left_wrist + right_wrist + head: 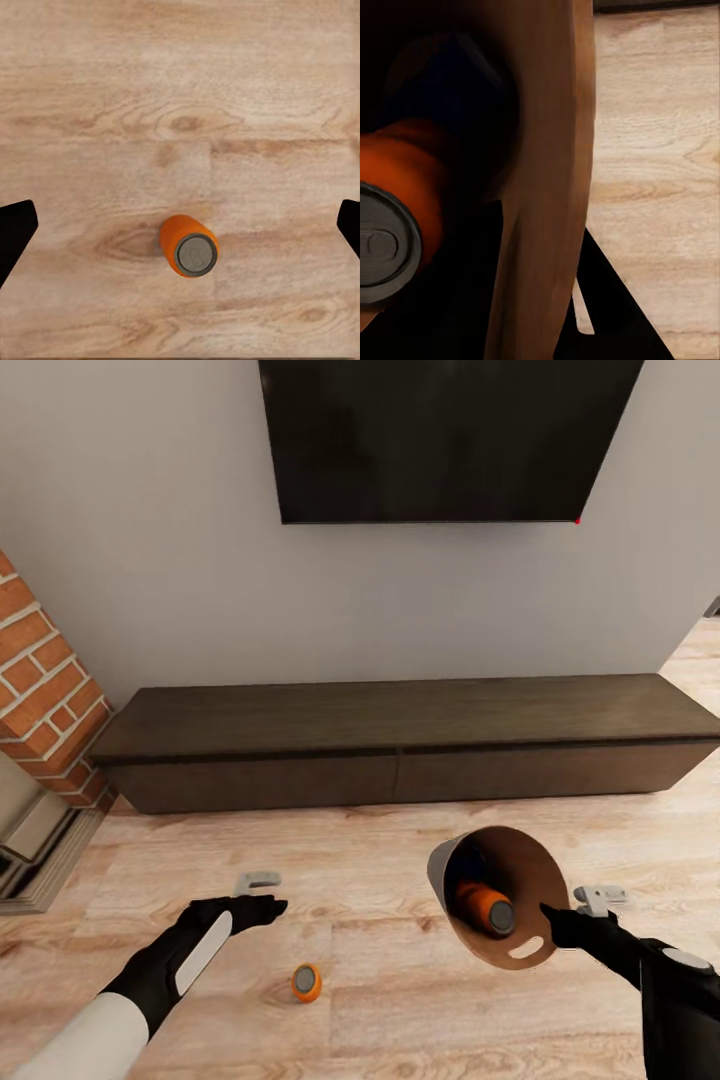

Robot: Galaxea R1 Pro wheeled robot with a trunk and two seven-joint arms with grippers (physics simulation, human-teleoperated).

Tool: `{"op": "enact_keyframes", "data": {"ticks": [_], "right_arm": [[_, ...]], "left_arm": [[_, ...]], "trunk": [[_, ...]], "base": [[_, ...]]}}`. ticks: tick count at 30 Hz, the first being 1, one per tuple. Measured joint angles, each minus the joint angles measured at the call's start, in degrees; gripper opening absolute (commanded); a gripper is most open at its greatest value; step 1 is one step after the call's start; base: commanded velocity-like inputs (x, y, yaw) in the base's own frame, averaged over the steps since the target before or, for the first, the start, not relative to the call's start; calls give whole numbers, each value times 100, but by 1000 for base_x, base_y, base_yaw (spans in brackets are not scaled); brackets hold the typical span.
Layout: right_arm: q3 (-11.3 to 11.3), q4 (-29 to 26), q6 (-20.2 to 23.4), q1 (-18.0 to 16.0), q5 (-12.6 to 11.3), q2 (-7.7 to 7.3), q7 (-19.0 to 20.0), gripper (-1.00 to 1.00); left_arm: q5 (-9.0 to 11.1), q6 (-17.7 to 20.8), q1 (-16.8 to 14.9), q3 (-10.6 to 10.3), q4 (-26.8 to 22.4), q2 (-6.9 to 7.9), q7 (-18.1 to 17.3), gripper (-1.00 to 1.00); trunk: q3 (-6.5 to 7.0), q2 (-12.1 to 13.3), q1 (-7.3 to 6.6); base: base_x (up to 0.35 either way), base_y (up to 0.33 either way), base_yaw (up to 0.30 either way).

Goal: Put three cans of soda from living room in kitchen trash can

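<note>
L-wrist: orange can (188,246) btwn pincer (180,229) tips

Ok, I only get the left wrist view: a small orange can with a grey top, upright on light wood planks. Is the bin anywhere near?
Observer: Yes, the round grey bin with the copper-brown inside is held tilted off the floor, the right gripper clamped on its rim.
Reviewer: Anything in it?
Observer: An orange can lies inside, grey top toward the opening.
Reviewer: And the left arm?
Observer: The left gripper hangs open over the standing orange can, not touching it.
</note>
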Motion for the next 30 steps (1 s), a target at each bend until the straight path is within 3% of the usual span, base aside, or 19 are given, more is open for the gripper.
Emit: {"op": "enact_keyframes", "data": {"ticks": [4,6,8,10,12,14,18,19,21,25,30], "right_arm": [[429,-390,728,-51,5,-46,-6,-100],[666,-460,1201,-307,119,-83,-26,-100],[776,-586,1610,-614,111,-136,-39,-100],[900,-620,1988,-853,288,-220,-48,-100],[976,-616,2076,-955,619,-267,-65,-100],[1042,-603,2106,-1057,767,-303,-71,-100],[1277,-638,2423,-1412,674,-453,-52,-100],[1486,-631,2817,-1529,783,-567,-38,-100],[1780,-631,2849,-1703,1128,-726,-51,-100],[2000,-638,2911,-1965,1465,-745,-8,-100],[2163,-635,2871,-2063,1929,-725,13,-100]], "left_arm": [[-7,189,-73,-5,92,-101,23,100],[-12,351,-127,-14,219,-190,32,100],[-19,430,-183,-12,316,-234,42,100],[-21,472,-253,-15,531,-313,30,100],[-20,488,-343,-31,809,-473,36,100],[-29,495,-398,-38,991,-565,42,100],[-33,498,-460,-43,1150,-624,43,100],[-33,495,-477,-45,1187,-641,44,100],[-34,467,-486,-47,1213,-647,38,100],[-34,444,-490,-51,1224,-649,28,100],[-35,435,-490,-53,1225,-651,31,100]], "trunk": [[-41,-79,43],[-88,-159,88],[-138,-239,131],[-191,-319,175],[-245,-399,220],[-299,-479,264],[-405,-640,351],[-433,-680,373],[-487,-760,417],[-595,-921,505],[-713,-1121,615]], "base": [[0,0,0],[0,0,0],[0,0,0],[0,0,0],[0,0,0],[0,0,0],[0,0,0],[0,0,0],[0,0,0],[0,0,0],[0,0,0]]}}
